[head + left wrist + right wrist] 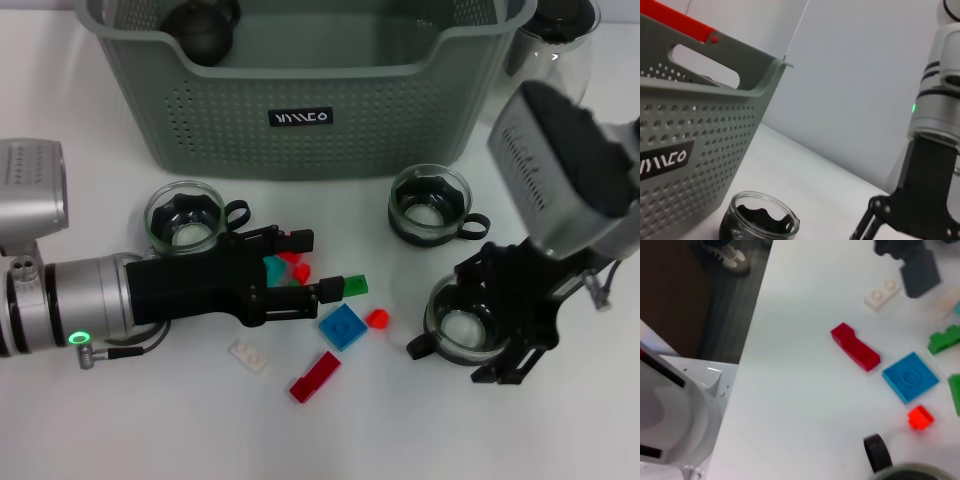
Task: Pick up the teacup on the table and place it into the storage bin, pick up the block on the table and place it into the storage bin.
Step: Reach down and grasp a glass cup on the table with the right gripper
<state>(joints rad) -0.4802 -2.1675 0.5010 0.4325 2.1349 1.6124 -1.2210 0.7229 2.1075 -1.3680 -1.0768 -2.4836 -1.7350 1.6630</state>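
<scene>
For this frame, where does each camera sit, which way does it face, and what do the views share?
Head: above, looking down at storage bin, teacups and blocks; both arms show, left pincer, right pincer.
Left wrist: low over the table, facing the storage bin and a teacup; right arm shows.
Right wrist: looking down at blocks; left pincer tips show.
Shared: the blue block appears in head and right wrist views.

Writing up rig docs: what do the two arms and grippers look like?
Left arm: silver cylindrical links, lit green ring, thin cable by the wrist, ending in a black left gripper. Right arm: silver-grey housing with a perforated panel, thin cable, black right gripper.
</scene>
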